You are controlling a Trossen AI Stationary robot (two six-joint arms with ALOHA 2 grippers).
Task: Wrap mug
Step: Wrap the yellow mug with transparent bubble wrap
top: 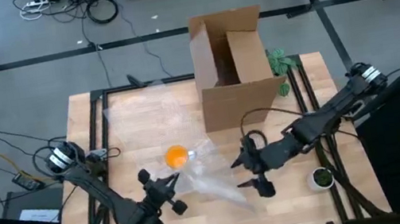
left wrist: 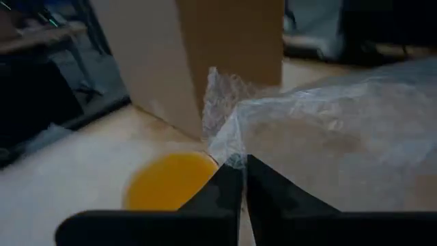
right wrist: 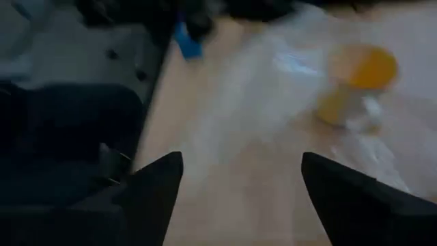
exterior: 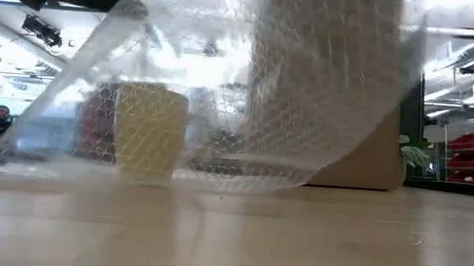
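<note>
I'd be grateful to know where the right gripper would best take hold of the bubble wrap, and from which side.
Probably the loose edge of the bubble wrap nearest the right gripper, approached from the right, low along the table. The sheet is raised in a curved fold there, right beside the mug, and the left gripper is shut on the opposite edge.

The pale wooden tabletop carries a small orange rounded mug, a clear bubble-wrap sheet, an open brown cardboard box and a small dark green round object.
</note>
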